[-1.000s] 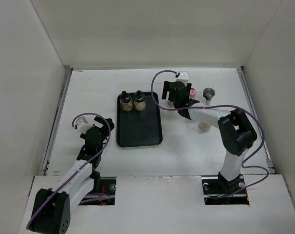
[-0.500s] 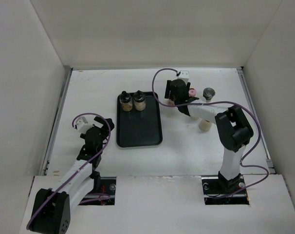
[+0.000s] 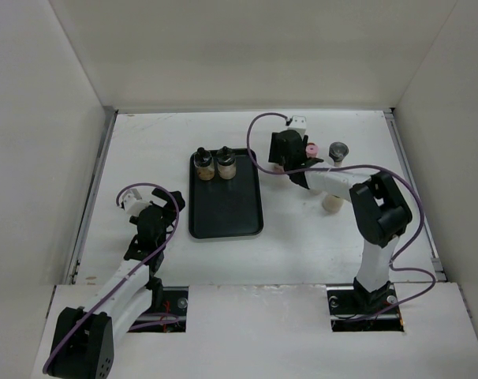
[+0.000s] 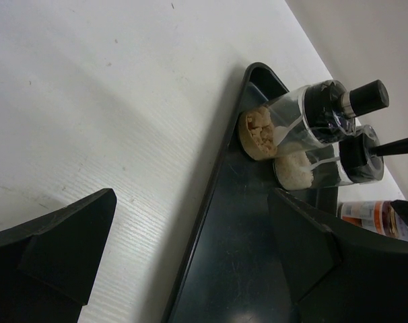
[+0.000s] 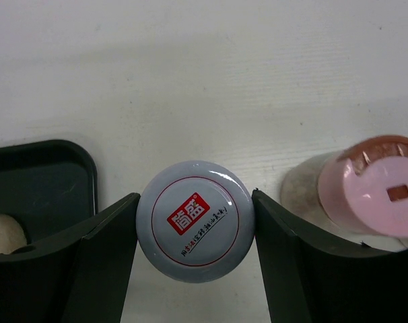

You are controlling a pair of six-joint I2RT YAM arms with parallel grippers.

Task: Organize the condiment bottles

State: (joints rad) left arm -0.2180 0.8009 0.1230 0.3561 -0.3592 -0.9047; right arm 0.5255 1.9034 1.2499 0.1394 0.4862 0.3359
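the left gripper (image 4: pixel 192 199) hovers low over the table (image 3: pixel 144 150), just left of the tray (image 3: pixel 225 207), its fingers (image 4: pixel 56 245) spread wide with nothing between them. it is well apart from every bottle.

the black tray lies near the middle of the table. two jars stand side by side at its far end, touching or nearly so: a brown jar (image 3: pixel 202 165) on the left and a white jar (image 3: pixel 225 163) on the right, both with black caps. in the left wrist view the first shows tan crumbs and the second a pale powder. past them in that view, an orange-label bottle (image 4: pixel 374 215) shows off the tray, mostly hidden behind a finger.

right of the tray's far corner, the right gripper (image 5: pixel 195 195) slants down over a grey-cap bottle (image 5: pixel 194 221). both fingers (image 5: pixel 99 259) press against opposite sides of the round cap, which carries a red label with white characters, so the gripper pinches that bottle. the bottle stands on the bare table just beside the tray's rounded corner, not on it. from above it is hidden under the gripper.

just right of it stands a pink-cap bottle (image 5: pixel 376 195), near the right finger but apart from it. further right, a dark-cap bottle (image 3: pixel 337 151) stands alone. nearer the bases, a pale jar (image 3: pixel 331 204) sits beside the right arm's link, partly covered by it.
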